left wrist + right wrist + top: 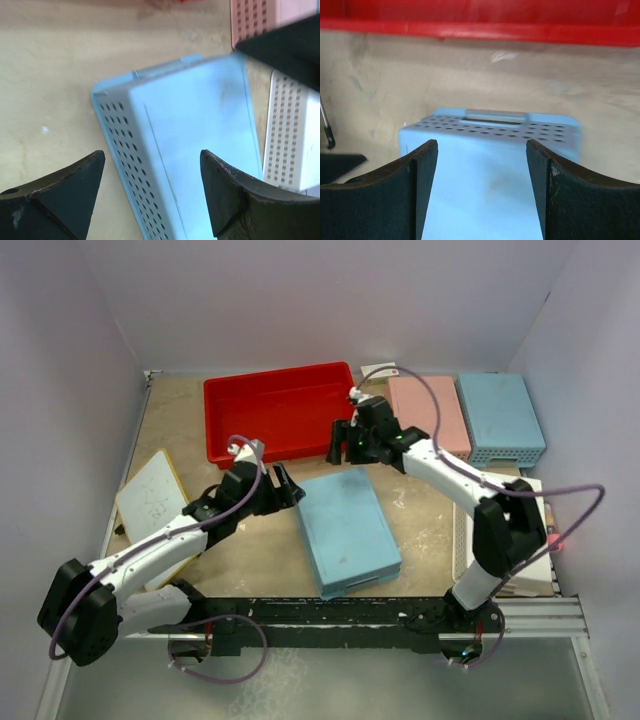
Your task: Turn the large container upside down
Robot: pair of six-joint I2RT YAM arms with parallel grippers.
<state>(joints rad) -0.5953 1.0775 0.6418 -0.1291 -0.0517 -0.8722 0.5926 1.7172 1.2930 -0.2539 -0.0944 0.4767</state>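
Observation:
The large container, a shallow red tray [275, 416], sits open side up at the back of the table; its wall [480, 22] fills the top of the right wrist view. My left gripper [285, 487] is open and empty, left of an upturned light-blue basket [345, 530], which lies under its fingers [227, 195] in the left wrist view [195, 140]. My right gripper [343, 445] is open and empty, between the tray's front wall and that basket, which shows in the right wrist view [485, 170].
An upturned pink basket [428, 415] and a second light-blue basket [500, 418] stand at the back right. A white perforated basket [292, 135] lies at the right. A whiteboard [152, 498] lies at the left. Walls enclose the table.

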